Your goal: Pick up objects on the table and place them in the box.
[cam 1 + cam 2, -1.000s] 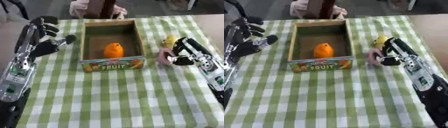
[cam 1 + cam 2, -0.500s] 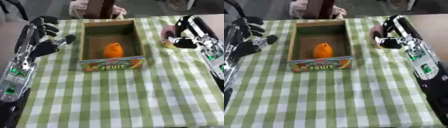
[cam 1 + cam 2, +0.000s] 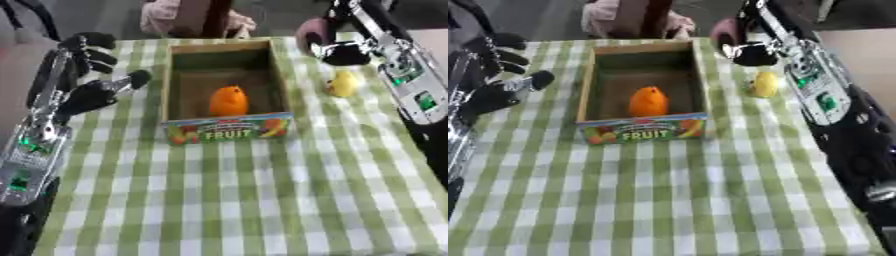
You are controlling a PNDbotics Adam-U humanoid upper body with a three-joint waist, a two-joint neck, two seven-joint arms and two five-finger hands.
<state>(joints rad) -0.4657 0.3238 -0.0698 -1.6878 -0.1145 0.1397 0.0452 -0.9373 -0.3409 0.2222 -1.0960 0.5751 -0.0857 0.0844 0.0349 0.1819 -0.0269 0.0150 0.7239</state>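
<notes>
Overhead, a green-checked tablecloth covers the table; right hand fingers curl round a pink object.

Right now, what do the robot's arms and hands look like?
The left hand has black fingers with rounded tips. Its forearm is silvery grey with black parts and small green marks. The right hand is black too, on a silver-grey forearm with green marks like the left one.

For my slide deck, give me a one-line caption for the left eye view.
Right hand carries a pink object toward the fruit box holding an orange fruit; a yellow rubber duck waits on the tablecloth.
</notes>
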